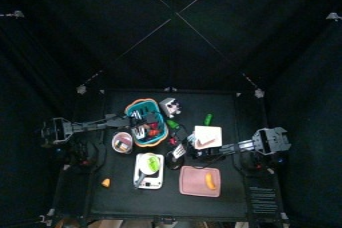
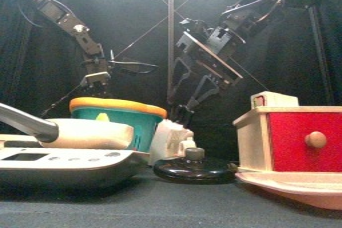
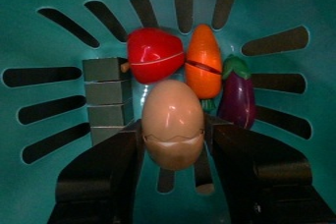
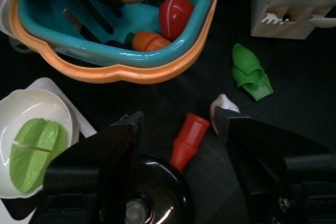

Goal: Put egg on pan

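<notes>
My left gripper point(image 3: 171, 159) is around the egg's point(image 3: 174, 120) lower end in my left wrist view, and whether my pads touch it I cannot tell. In my right wrist view the pan point(image 4: 164, 196) is cut off by the edge. From above, the basket's point(image 1: 134, 106) contents are too small to tell apart.

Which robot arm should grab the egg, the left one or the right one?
Probably the left. Its left gripper hangs open right around the egg in the teal basket. The right gripper is near the black lid, outside the basket.
</notes>
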Robot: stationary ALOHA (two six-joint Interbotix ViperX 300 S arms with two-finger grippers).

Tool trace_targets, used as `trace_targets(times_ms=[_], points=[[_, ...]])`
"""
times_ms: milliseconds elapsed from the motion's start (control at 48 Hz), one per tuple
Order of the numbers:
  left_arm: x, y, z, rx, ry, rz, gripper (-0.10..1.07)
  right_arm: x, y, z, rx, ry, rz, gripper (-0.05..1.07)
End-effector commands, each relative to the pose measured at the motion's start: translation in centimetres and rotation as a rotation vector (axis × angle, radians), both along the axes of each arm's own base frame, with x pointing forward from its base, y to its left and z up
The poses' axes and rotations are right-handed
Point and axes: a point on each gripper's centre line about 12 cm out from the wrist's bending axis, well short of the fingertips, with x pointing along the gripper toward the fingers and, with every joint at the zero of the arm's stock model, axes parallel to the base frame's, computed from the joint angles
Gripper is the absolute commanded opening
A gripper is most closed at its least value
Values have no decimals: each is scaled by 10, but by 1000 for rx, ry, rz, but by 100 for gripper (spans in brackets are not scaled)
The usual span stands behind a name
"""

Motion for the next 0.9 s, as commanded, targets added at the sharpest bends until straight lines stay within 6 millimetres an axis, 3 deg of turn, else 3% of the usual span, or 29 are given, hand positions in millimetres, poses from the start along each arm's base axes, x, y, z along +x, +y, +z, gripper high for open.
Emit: trace_targets(times_ms=[0, 125, 292, 479, 583, 729, 875], points=[[4, 1, 14, 12, -43, 2, 59, 1, -1, 11, -1, -28, 1, 92], [2, -1, 24, 14, -67, 6, 59, 1, -1, 10, 0, -28, -1, 92], [-4, -11, 56, 46, -156, -19, 58, 1, -2, 11, 1, -30, -2, 92], [-16, -46, 90, 61, -284, -105, 58, 1, -1, 10, 0, -28, 0, 92], [-18, -74, 90, 23, -322, -176, 58, 1, -2, 10, 0, -28, -3, 92], [-20, -117, 74, -55, -316, -290, 58, 0, -2, 10, -2, -26, -2, 92], [-24, -142, 63, -90, -314, -361, 58, 0, -2, 10, -1, -26, -3, 92]])
